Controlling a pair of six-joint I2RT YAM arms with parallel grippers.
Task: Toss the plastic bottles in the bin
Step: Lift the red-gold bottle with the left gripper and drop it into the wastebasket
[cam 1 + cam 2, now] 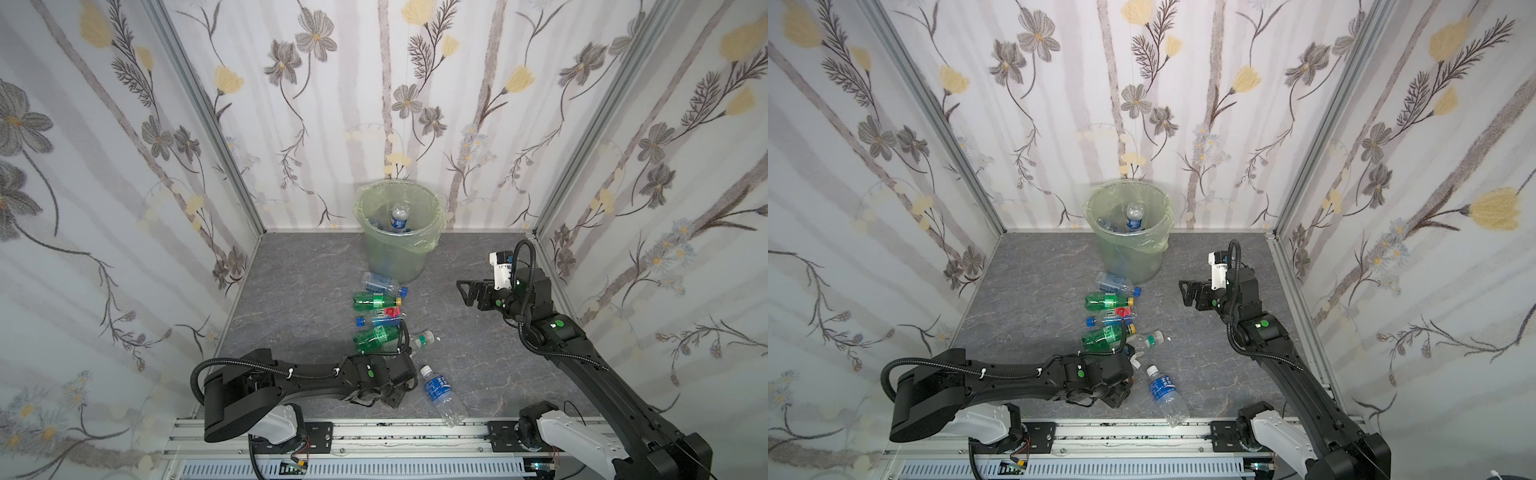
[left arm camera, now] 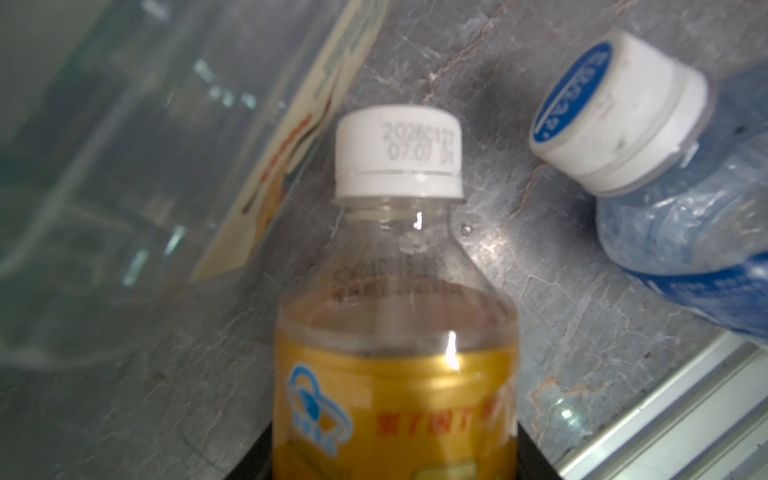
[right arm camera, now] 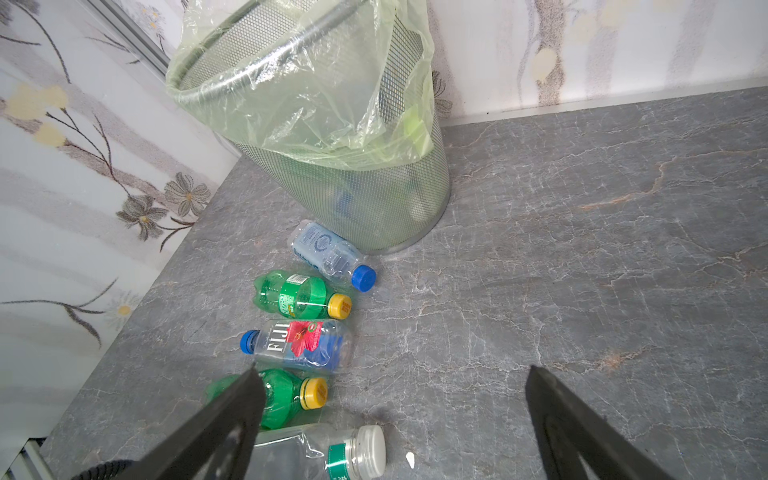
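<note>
Low at the front, the left gripper (image 1: 390,397) is clenched on a gold-labelled bottle (image 2: 395,374). The bottle's long axis runs straight out along the fingers, with its white cap pointing away from the wrist.

Behind it, a row of bottles lies on the grey marbled tabletop (image 1: 299,299), each with its long axis across the table. The near green bottle (image 1: 376,337) points its yellow cap right. Just right of it, a clear green-labelled bottle (image 1: 422,340) also points right. Next come the FIJI bottle (image 1: 380,318), blue cap left, and the far green bottle (image 1: 374,301), cap right. Last is a pale blue bottle (image 1: 380,283), blue cap right, just beside the foot of the bin (image 1: 395,262).

The mesh bin, lined with a yellow-green bag, stands against the back wall. An upright bottle (image 1: 400,218) stands inside it, cap up.

Right of the left gripper, a blue-labelled water bottle (image 1: 440,392) lies diagonally. Its white cap points back-left and its base reaches the front rail (image 1: 374,428).

The right gripper (image 1: 463,294) hangs above the table, fingers spread wide and empty.
</note>
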